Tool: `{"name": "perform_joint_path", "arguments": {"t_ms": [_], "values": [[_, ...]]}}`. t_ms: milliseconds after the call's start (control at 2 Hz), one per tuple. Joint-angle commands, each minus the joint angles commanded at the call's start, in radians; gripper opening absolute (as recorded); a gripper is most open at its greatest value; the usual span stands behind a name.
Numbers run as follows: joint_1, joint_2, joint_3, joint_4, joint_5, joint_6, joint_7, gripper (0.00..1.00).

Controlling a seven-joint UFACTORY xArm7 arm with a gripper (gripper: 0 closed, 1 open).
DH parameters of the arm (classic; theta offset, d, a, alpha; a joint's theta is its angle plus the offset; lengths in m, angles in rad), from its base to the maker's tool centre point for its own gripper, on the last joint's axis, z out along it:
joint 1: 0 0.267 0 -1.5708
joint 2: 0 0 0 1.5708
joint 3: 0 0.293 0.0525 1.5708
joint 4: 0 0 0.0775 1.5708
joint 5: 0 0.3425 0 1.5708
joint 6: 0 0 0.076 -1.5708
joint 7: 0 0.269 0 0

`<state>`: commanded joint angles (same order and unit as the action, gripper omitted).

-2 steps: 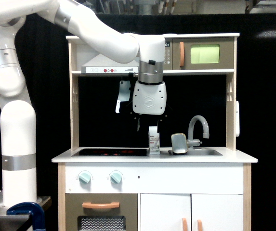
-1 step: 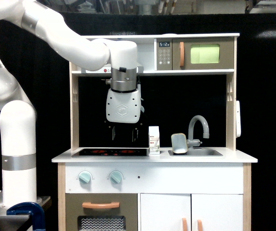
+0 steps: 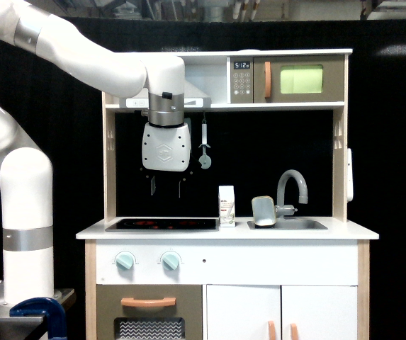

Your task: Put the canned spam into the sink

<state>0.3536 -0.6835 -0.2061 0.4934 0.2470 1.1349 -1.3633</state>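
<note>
White toy-kitchen counter (image 3: 344, 231) spans the lower frame, with the sink (image 3: 298, 224) right of centre. The canned spam (image 3: 262, 210) sits tilted at the sink's left end, beside a small carton (image 3: 226, 206). I judge the tin stiff, smooth and fairly light, best pinched across its flat sides. Farther back, upper left, the gripper (image 3: 166, 187) hangs empty with fingers parted.

Single exterior view, level with the counter (image 3: 330, 231), facing the toy kitchen head-on from mid distance, kitchen filling centre and right of frame, arm (image 3: 25, 205) entering from the left edge, black backdrop behind, no second view
</note>
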Motion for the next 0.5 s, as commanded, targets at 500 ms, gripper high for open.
{"name": "perform_joint_path", "arguments": {"t_ms": [500], "values": [[0.068, 0.039, 0.067, 0.008, 0.052, -0.060, 0.083, 1.00]]}}
